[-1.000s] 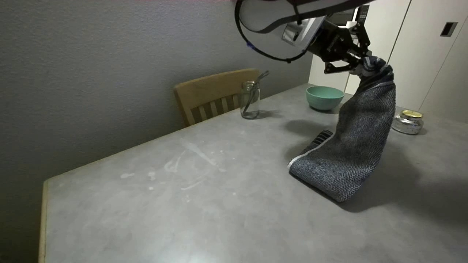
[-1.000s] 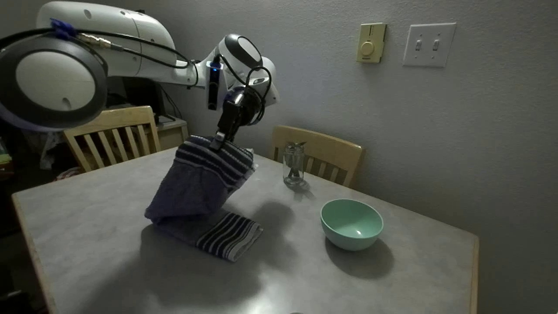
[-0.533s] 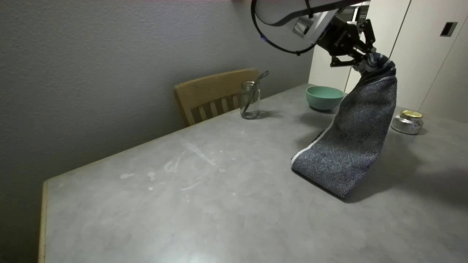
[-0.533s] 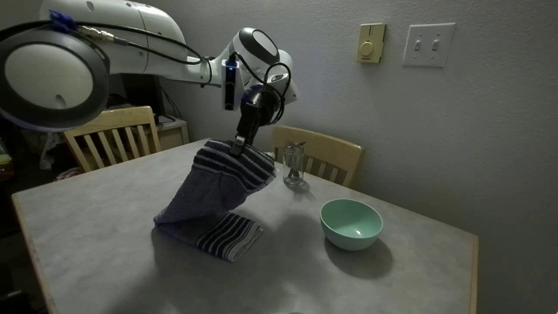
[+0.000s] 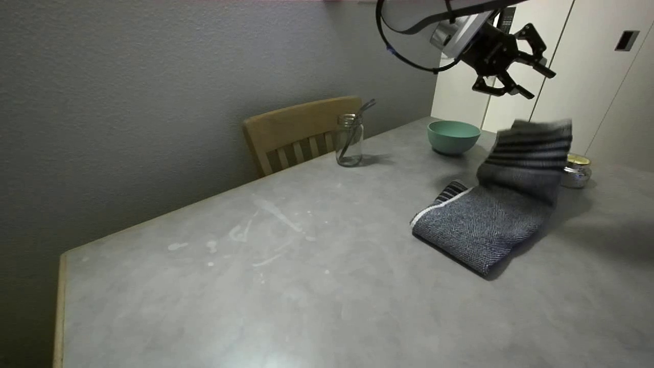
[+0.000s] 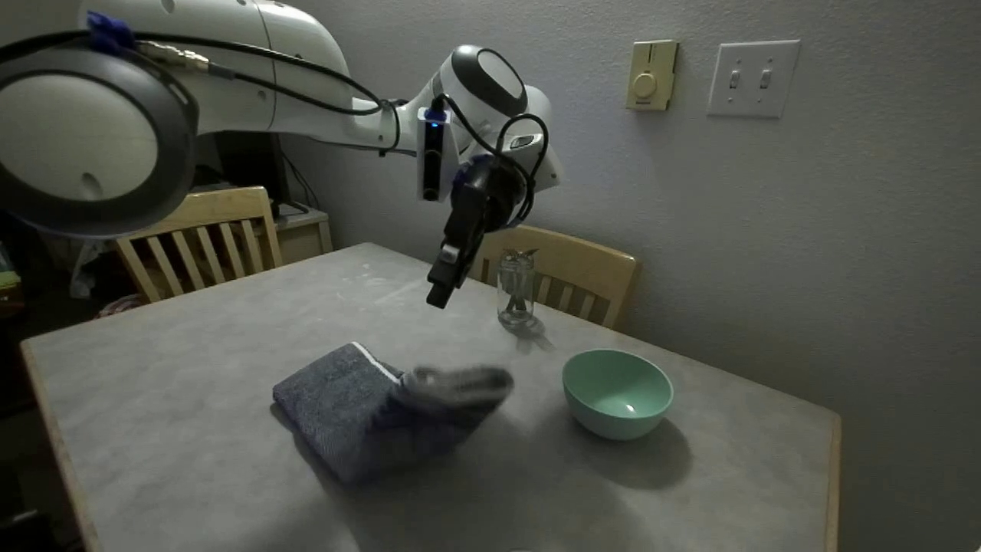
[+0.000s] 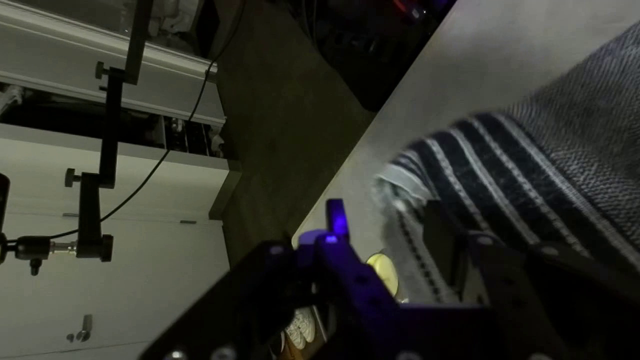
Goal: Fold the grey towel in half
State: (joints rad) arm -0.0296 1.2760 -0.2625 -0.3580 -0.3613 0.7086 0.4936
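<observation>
The grey towel lies partly folded on the table in both exterior views. Its upper layer is dropping. The loose striped end is blurred and still in the air, near the candle in an exterior view and toward the bowl in an exterior view. Part of the lower striped end shows under the upper layer. My gripper is open and empty, above and apart from the towel; it also shows in an exterior view. In the wrist view, the gripper stands open, with the striped towel end beyond and beside its right finger.
A mint green bowl stands near the towel's loose end. A glass jar with utensils stands by the wall-side edge, with a wooden chair behind. A silver candle with a yellow top is partly behind the towel.
My gripper moved toward the bowl side with the towel's end, then opened and let go. The towel's upper layer has fallen from the gripper toward the table.
</observation>
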